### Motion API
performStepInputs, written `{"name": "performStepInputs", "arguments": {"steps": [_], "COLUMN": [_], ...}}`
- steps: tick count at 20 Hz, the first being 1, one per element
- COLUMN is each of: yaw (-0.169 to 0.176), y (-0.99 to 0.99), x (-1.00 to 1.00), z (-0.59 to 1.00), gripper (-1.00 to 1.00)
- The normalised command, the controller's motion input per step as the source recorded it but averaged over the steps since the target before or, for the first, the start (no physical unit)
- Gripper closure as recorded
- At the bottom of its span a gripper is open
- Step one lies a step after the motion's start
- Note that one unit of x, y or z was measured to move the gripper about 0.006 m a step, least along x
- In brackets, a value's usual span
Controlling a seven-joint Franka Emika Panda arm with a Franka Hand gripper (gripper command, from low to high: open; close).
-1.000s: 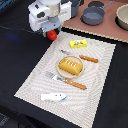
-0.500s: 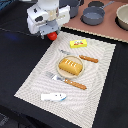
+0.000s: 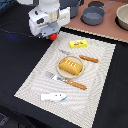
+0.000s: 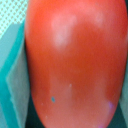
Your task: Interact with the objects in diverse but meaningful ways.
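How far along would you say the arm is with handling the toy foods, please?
Done: the bread sits on the plate. In hand: the end effector is closing on the tomato, over the mat's corner. Left: the yellow box and fish lie free on the mat.

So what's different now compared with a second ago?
The gripper was wide open and is now closing on the tomato above the mat's far corner. The bread loaf on the plate, the yellow box and the fish stayed put.
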Motion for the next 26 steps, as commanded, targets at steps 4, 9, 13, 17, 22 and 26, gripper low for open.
{"name": "performStepInputs", "arguments": {"steps": [4, 9, 13, 17, 22, 26], "yaw": [-0.091, -0.092, -0.027, 0.000, 0.000, -0.021], "y": [0.30, 0.53, 0.85, 0.93, 0.93, 0.60], "x": [-0.02, 0.02, -0.18, -0.41, -0.20, 0.59], "z": [0.98, 1.00, 0.90, 0.63, 0.40, 0.76], "gripper": [1.00, 1.00, 1.00, 1.00, 1.00, 1.00]}}
